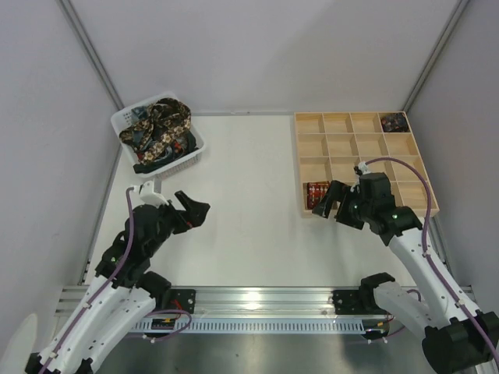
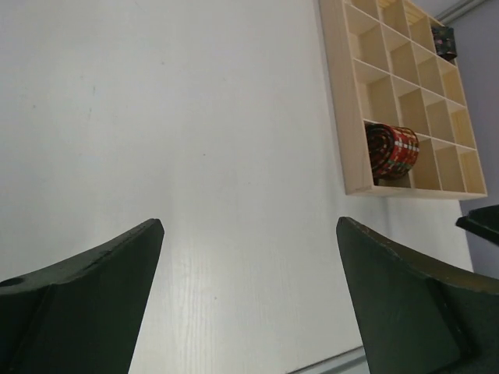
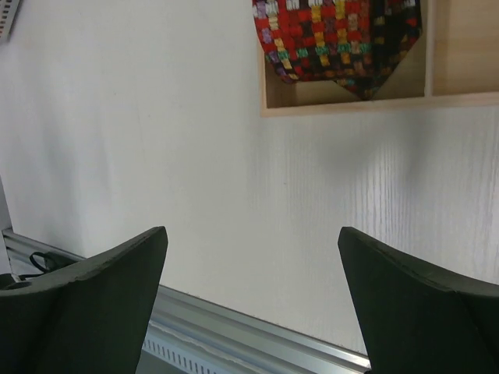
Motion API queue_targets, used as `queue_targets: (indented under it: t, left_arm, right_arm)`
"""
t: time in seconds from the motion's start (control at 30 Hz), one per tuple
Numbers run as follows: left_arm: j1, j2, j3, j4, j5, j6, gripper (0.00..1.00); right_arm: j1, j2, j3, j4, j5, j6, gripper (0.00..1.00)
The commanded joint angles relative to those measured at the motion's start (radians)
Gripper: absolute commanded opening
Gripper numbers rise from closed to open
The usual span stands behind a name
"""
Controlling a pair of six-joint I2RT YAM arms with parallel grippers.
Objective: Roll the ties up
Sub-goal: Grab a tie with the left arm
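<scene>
Counts: 1 white basket (image 1: pixel 118 118) and 1 wooden tray (image 1: pixel 366 114). The tray is a 4 by 4 grid, so 16 compartments. 2 compartments are filled, one tie in each: 1 rolled red checked tie (image 1: pixel 316 191) and 1 rolled dark tie (image 1: pixel 394 121). The other 14 hold nothing. The loose ties (image 1: pixel 160 128) sit tangled in the basket; there are several, but the exact number can't be told. 2 arms, each with 1 gripper: left gripper (image 1: pixel 195 209) and right gripper (image 1: pixel 329 204), 2 fingers each. 1 table (image 1: pixel 249 179).
</scene>
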Motion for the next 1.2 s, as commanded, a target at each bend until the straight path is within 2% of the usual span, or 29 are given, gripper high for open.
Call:
queue_targets:
  t: [0.0, 0.03, 0.07, 0.1, 0.2, 0.27, 0.33, 0.53, 0.63, 0.67, 0.77, 0.9, 0.97, 1.17]
  left_arm:
    - [0.017, 0.025, 0.075, -0.012, -0.077, 0.103, 1.00]
    - [0.049, 0.040, 0.083, -0.020, -0.093, 0.102, 1.00]
    - [0.084, 0.068, 0.092, -0.031, -0.088, 0.112, 0.93]
    - [0.131, 0.129, 0.112, -0.032, -0.015, 0.127, 0.91]
    - [0.436, 0.238, 0.145, -0.034, 0.185, 0.169, 0.82]
    - [0.517, 0.305, 0.153, 0.015, 0.229, 0.209, 0.79]
    - [0.537, 0.327, 0.190, 0.033, 0.147, 0.233, 0.80]
    - [0.694, 0.476, 0.280, 0.115, 0.128, 0.244, 0.78]
    - [0.770, 0.572, 0.333, 0.184, 0.224, 0.244, 0.77]
    - [0.787, 0.595, 0.340, 0.210, 0.302, 0.227, 0.75]
    - [0.827, 0.707, 0.365, 0.297, 0.398, 0.201, 0.66]
    - [0.876, 0.833, 0.393, 0.378, 0.497, 0.143, 0.61]
    - [0.879, 0.864, 0.403, 0.428, 0.508, 0.123, 0.61]
    - [0.879, 0.976, 0.471, 0.420, 0.510, 0.132, 0.57]
  right_arm:
    - [-0.008, 0.056, 0.098, 0.015, 0.018, -0.090, 1.00]
    - [-0.005, 0.073, 0.116, 0.016, -0.001, -0.103, 1.00]
    - [0.001, 0.114, 0.136, 0.010, -0.010, -0.115, 1.00]
    - [0.003, 0.134, 0.174, 0.006, -0.016, -0.136, 1.00]
    - [0.009, 0.198, 0.216, -0.013, -0.077, -0.170, 1.00]
    - [0.015, 0.217, 0.242, -0.020, -0.090, -0.178, 0.98]
    - [0.020, 0.240, 0.256, -0.023, -0.120, -0.186, 0.98]
    - [0.043, 0.292, 0.302, -0.020, -0.189, -0.193, 0.97]
    - [0.052, 0.297, 0.320, -0.025, -0.200, -0.207, 0.98]
    - [0.052, 0.297, 0.310, -0.017, -0.203, -0.210, 0.97]
    - [0.052, 0.304, 0.293, 0.004, -0.222, -0.215, 0.97]
    - [0.038, 0.320, 0.303, -0.005, -0.212, -0.245, 0.98]
    - [0.026, 0.335, 0.309, -0.002, -0.214, -0.249, 0.98]
    - [0.018, 0.396, 0.352, 0.004, -0.229, -0.252, 0.98]
